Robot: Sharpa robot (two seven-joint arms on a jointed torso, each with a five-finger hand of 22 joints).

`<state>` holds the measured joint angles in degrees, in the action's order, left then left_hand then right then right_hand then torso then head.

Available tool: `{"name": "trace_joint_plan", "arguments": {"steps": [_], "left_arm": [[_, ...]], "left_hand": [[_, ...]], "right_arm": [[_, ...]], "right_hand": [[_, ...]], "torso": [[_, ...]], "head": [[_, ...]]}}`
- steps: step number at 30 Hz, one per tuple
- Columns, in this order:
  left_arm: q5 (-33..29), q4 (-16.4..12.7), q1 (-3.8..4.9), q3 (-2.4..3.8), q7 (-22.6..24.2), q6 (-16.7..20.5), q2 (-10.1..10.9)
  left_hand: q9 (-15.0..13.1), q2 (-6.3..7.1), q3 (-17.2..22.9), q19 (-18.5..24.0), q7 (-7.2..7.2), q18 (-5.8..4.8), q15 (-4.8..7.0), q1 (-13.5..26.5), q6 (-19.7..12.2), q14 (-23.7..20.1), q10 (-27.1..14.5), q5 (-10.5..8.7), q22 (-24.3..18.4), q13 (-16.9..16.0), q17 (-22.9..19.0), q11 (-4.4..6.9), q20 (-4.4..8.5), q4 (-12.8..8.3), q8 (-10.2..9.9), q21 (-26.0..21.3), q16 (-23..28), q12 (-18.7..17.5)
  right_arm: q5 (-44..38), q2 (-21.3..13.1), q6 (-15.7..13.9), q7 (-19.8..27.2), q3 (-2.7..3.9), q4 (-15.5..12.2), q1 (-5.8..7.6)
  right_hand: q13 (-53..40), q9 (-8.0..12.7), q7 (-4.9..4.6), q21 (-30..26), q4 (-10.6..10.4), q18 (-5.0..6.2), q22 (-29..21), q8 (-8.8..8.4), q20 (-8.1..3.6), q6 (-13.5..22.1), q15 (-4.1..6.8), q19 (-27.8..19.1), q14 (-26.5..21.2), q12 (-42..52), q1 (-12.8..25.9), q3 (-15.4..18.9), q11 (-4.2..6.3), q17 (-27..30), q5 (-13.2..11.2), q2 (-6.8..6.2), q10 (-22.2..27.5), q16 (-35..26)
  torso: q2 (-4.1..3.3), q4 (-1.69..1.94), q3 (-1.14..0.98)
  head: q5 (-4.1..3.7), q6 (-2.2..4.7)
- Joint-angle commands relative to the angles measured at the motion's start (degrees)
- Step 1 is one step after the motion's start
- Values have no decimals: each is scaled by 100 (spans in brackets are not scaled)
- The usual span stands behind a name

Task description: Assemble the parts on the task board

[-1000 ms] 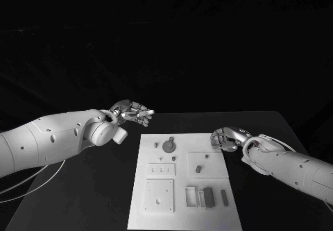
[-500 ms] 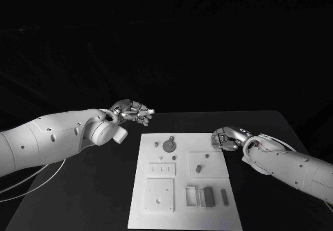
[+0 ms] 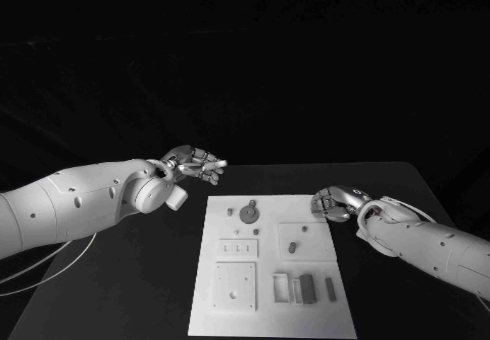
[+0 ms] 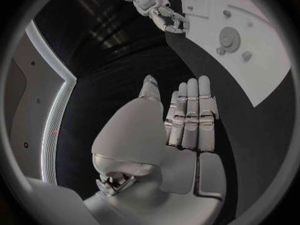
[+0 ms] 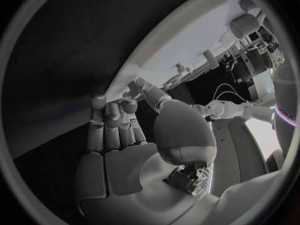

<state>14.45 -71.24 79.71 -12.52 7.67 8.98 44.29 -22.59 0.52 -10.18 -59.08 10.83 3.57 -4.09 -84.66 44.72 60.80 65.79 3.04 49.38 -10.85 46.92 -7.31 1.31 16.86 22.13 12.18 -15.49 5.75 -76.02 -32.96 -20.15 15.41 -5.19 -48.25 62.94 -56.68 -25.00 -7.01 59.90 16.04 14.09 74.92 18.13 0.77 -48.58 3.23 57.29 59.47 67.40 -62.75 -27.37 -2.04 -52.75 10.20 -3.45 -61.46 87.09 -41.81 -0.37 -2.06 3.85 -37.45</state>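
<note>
With the left robot hand (image 3: 196, 166) flat, released and empty off the task board's (image 3: 268, 312) far left corner and the right robot hand (image 3: 333, 203) curled on nothing at its right edge, a careless reach could scatter the loose parts (image 3: 306, 289).

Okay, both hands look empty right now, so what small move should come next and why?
Probably lower the right hand onto the round part nearby. That hand hovers at the far right corner of the task board, holding nothing, and the left hand stays off the board.
</note>
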Motion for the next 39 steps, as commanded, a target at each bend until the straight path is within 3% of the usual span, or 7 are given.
{"name": "trace_joint_plan", "arguments": {"steps": [1,17,30,39], "left_arm": [[13,-16,10,7,29,-39,-5],[22,-27,22,7,21,-45,9],[81,-37,28,7,2,-67,24],[293,-63,29,7,-82,-210,36]], "left_hand": [[-6,-22,3,34,23,102,-46,-45,4,10,0,-22,8,-7,9,-22,-18,-4,-25,-36,32,-22],[-8,-20,6,33,22,103,-46,-49,6,12,4,-22,10,-10,14,-20,-17,-5,-25,-38,37,-23],[-16,-27,15,32,14,104,-45,-63,27,15,27,-22,14,-20,22,-11,-16,-6,-16,-43,46,-16],[-83,-135,53,-42,-91,120,-8,-189,271,118,289,-22,54,-107,85,111,10,-9,96,-19,30,97]], "right_arm": [[-66,13,81,5,1,-21,-4],[-73,25,81,-13,1,-19,-4],[-101,31,-12,-24,1,-26,-4],[-101,13,-105,-54,1,-121,-4]], "right_hand": [[-6,-10,-153,22,-23,91,59,27,-7,-214,15,25,-3,34,16,-13,-14,8,29,69,-19,32],[-5,-21,-144,30,-32,91,59,31,-12,-240,22,30,5,37,41,-22,-5,10,30,114,-29,40],[-3,-104,-72,59,-2,91,65,105,-31,-423,63,44,32,44,40,-90,64,19,32,352,-69,61],[-3,-133,-53,71,4,91,68,123,-35,-472,75,50,45,46,59,-99,82,23,29,385,-86,68]], "torso": [[-1,1,1],[-3,3,1],[-2,0,-3],[-2,-1,-6]], "head": [[-3,-5],[-5,-17],[0,-32],[0,-43]]}}
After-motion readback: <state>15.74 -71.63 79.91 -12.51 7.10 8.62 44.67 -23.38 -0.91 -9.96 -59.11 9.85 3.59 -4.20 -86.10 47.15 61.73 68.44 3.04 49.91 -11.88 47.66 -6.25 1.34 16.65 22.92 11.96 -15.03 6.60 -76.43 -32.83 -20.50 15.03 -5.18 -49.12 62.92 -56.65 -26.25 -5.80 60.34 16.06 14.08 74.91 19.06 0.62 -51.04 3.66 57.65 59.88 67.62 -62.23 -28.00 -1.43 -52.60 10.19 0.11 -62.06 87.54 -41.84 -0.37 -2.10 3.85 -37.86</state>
